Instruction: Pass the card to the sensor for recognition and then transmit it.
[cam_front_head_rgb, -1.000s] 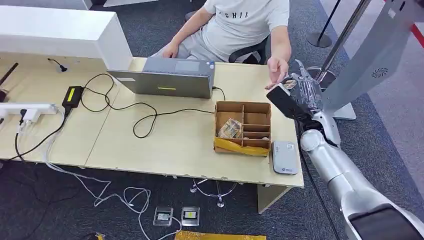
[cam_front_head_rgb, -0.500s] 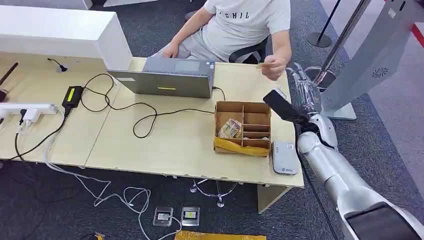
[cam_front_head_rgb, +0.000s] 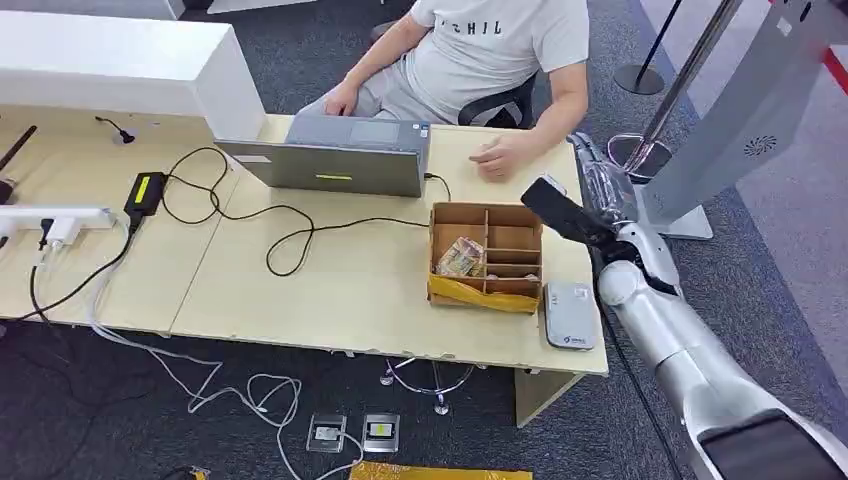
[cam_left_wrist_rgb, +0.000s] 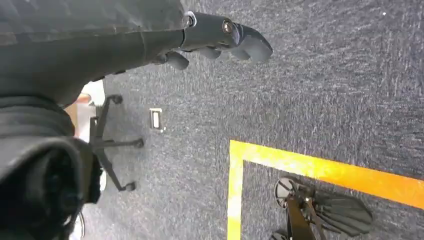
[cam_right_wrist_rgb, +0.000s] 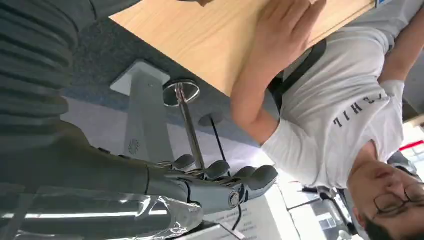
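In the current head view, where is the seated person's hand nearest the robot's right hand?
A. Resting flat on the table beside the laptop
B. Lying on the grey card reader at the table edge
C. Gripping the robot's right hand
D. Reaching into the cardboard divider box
A: the person's hand lies flat on the table just right of the laptop, apart from the robot's right hand and behind the cardboard box.

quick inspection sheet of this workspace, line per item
surface: wooden desk, chipped front edge
job's things: grey card sensor beside divided cardboard box; card not seen
clutter: laptop, black power adapter
hands: right hand raised at desk's corner, nothing held; left hand hangs over carpet, nothing held
cables: black cord loops across desk; white cables on floor
surroundings: seated person's hand on desk
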